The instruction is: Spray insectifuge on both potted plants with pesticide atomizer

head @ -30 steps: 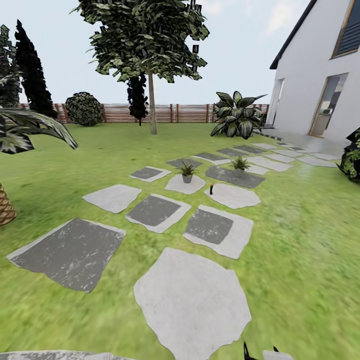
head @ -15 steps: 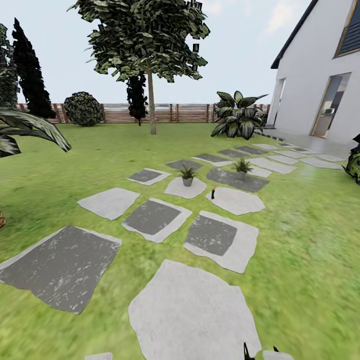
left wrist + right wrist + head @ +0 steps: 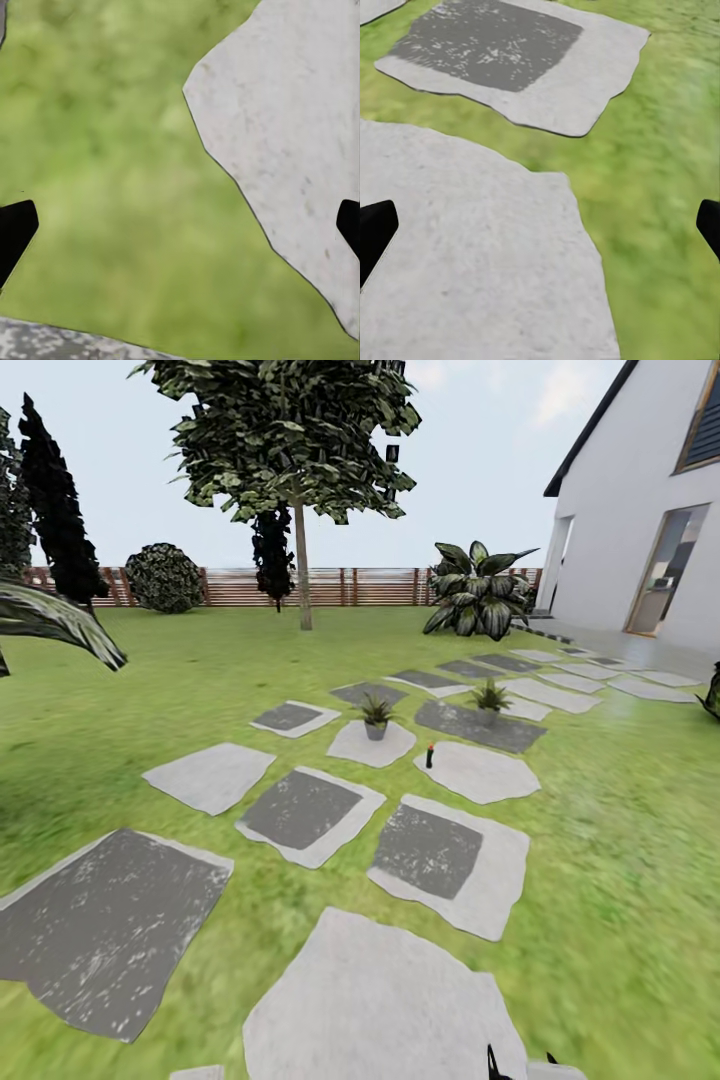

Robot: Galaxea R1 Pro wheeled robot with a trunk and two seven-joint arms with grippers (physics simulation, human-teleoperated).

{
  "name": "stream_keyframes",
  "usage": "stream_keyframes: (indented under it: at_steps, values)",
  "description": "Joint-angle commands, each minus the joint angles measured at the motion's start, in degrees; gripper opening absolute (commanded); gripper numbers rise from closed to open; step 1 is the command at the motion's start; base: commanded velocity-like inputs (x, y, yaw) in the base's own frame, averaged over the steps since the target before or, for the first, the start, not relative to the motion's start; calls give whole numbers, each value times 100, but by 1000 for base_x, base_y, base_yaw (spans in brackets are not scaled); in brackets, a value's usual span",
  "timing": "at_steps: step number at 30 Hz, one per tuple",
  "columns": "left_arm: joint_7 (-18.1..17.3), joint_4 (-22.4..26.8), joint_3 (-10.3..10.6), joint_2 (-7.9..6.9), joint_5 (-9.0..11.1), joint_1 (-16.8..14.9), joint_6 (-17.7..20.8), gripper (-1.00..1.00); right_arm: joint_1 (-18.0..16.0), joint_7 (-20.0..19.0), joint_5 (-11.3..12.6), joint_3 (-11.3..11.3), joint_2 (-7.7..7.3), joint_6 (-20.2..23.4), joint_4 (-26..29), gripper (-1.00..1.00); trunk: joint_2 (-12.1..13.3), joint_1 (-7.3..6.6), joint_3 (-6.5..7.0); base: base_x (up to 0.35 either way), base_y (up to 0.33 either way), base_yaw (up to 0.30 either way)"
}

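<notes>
Far ahead, the slim dark pesticide atomizer (image 3: 430, 756) stands upright on pale stone; both hands gape empty.

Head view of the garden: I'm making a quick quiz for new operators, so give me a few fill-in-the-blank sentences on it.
1. The pesticide atomizer stands upright on a pale stepping ____.
2. Each of the two potted plants sits in a small ____ pot.
3. Behind the lawn runs a brown slatted wooden ____.
4. The left gripper hangs over grass with its jaws ____.

Missing words: stone; grey; fence; open
</notes>
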State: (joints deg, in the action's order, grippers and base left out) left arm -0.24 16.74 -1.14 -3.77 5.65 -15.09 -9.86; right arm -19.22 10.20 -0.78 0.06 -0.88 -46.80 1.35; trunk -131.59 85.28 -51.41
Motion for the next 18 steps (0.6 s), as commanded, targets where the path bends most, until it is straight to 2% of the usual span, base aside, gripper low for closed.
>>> stream_keyframes:
  at_steps: [1,18]
  values:
    - [-3,-4,9,-1,59,-3,-16,100,-3,17,-10,3,0,-13,-4,100,-2,2,-6,339,0,0]
    - [-3,-4,9,-1,59,-3,-16,100,-3,17,-10,3,-1,-13,-4,100,-2,2,-6,339,0,0]
